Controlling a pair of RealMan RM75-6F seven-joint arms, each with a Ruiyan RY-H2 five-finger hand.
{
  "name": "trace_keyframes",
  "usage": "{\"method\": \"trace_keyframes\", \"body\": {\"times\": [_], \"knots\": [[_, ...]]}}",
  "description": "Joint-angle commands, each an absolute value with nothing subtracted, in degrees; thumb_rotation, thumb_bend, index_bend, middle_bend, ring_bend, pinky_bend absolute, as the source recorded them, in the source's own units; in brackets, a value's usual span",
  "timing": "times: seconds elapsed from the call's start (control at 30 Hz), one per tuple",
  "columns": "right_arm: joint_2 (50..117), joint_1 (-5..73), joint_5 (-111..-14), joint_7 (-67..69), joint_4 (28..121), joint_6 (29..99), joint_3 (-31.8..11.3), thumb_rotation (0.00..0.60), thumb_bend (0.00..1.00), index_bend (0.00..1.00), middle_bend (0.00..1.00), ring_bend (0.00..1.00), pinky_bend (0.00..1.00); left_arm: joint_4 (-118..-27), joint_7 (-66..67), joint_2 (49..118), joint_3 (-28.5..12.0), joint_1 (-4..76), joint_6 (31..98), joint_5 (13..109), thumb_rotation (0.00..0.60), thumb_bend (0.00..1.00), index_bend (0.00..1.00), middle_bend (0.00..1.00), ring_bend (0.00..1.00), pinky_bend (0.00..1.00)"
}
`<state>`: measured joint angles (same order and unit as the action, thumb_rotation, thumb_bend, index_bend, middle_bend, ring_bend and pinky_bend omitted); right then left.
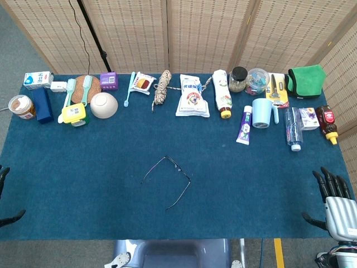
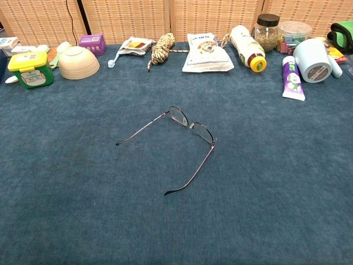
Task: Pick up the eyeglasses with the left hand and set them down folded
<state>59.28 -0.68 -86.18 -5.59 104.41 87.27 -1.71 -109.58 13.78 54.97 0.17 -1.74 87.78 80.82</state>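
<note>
Left robot hand sits barely visible at the near left edge, its state untellable, well apart from the eyeglasses lying unfolded mid-surface, so reaching for them seems the next step.

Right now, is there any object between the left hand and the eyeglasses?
No. In the head view, only bare blue cloth lies between the left hand at the table's left edge and the unfolded eyeglasses.

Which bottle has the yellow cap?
The white bottle lying on its side in the middle of the back row, beside the white bag. The brown bottle at the far right also has a yellow cap.
</note>
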Motion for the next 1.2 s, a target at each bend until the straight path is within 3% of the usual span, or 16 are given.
{"method": "trace_keyframes", "body": {"times": [0.03, 0.7, 1.2], "knots": [[59.29, -0.63, -86.25, -5.65, 104.49, 87.29, -1.76, 0.600, 0.00, 0.00, 0.00, 0.00, 0.00, -109.47, 13.67, 54.93, 0.21, -1.76, 87.71, 80.81, 0.546, 0.07, 0.02, 0.00, 0.00, 0.00], [58.86, -1.17, -85.95, -6.64, 105.31, 87.72, -1.59, 0.600, 0.00, 0.01, 0.00, 0.00, 0.00, -108.31, 13.05, 54.96, -0.06, 0.33, 84.33, 81.07, 0.546, 0.07, 0.03, 0.00, 0.00, 0.00], [58.55, -1.76, -84.98, -6.98, 105.31, 87.98, -1.58, 0.600, 0.00, 0.01, 0.00, 0.00, 0.00, -109.46, 16.36, 56.00, -2.47, 11.09, 72.05, 84.38, 0.544, 0.07, 0.03, 0.00, 0.00, 0.00]]}}
